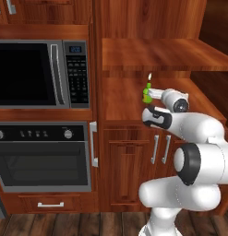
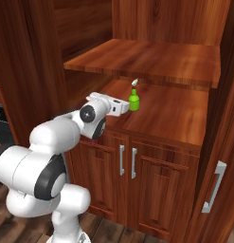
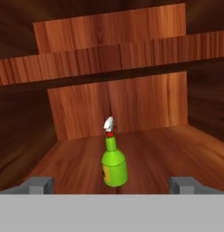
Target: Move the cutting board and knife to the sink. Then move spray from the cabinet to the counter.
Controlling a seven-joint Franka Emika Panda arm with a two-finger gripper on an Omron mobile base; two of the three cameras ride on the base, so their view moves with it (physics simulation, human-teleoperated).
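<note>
Standing upright on the lower shelf of the cabinet (image 2: 175,114) niche, near the shelf's middle, the spray (image 3: 114,165) is seen centred ahead of the gripper (image 3: 111,183), whose jaws are spread fully wide with nothing held; alignment for a grasp around the body is judged likely. Bottle: glossy green, rounded body, narrow neck, whitish nozzle, red collar. Shelves: reddish wood grain, flat. Microwave (image 1: 41,73) is set to the left

A kitchen wall of reddish-brown wood panelling. A steel-framed microwave (image 1: 41,73) sits left of the hand, with a black oven (image 1: 41,154) and a drawer (image 1: 51,203) beneath it. Dark wooden plank flooring (image 1: 64,223) runs along the bottom.
</note>
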